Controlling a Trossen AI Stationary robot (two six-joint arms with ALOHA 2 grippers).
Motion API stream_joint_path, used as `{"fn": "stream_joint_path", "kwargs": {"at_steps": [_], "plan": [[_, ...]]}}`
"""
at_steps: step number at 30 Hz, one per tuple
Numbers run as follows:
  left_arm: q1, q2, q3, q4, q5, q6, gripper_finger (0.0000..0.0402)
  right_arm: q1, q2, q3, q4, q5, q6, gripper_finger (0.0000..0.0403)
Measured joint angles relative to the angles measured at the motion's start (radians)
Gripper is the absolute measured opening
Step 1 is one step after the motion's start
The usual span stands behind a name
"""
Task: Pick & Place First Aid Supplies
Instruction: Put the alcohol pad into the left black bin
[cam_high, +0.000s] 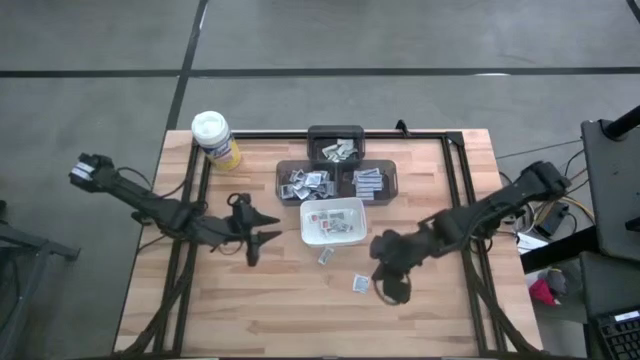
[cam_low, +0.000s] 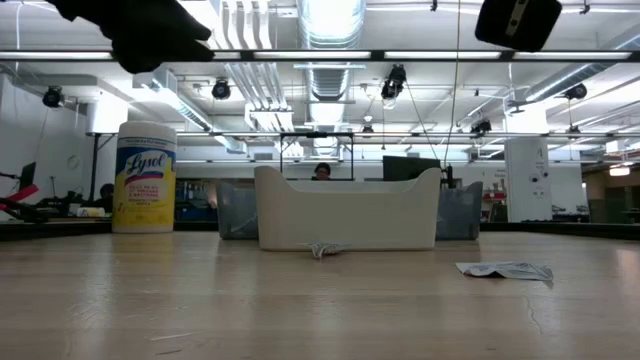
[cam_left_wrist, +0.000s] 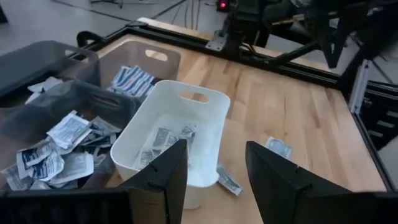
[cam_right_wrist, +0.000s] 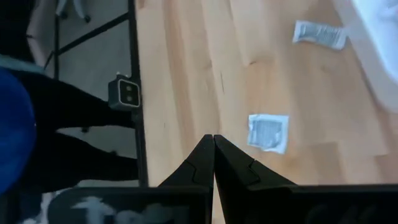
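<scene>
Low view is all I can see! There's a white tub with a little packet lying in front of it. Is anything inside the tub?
Observer: Yes, several packets lie inside the white tub.
Operator: Where are the robot's grippers? I can't find them.
Observer: The left gripper is open and empty, beside the tub and not touching it.
Operator: And the other one?
Observer: The right gripper is shut on nothing, close to a loose packet.

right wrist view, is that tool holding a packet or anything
Nothing is held. The right tool has its fingers shut together, empty, above the table; the nearest packet lies flat on the wood, apart from it.
</scene>
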Motion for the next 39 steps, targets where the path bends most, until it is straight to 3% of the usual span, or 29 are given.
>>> {"fn": "stream_joint_path", "kwargs": {"at_steps": [4,11,18,39], "plan": [[-0.026,-0.040,-0.029,-0.002,0.019,0.033,0.0155,0.047,0.078,0.049,-0.027,0.062,0.155,0.0009],[-0.026,-0.143,-0.075,-0.009,0.164,0.091,0.0154,0.121,0.154,0.079,-0.042,0.169,0.477,0.0009],[-0.024,-0.240,-0.099,-0.061,0.241,0.153,0.0154,0.166,0.197,0.074,-0.045,0.188,0.785,0.0010],[-0.024,-0.304,-0.128,-0.129,0.271,0.182,0.0154,0.107,0.383,0.074,-0.026,0.185,1.107,0.0137]]}}
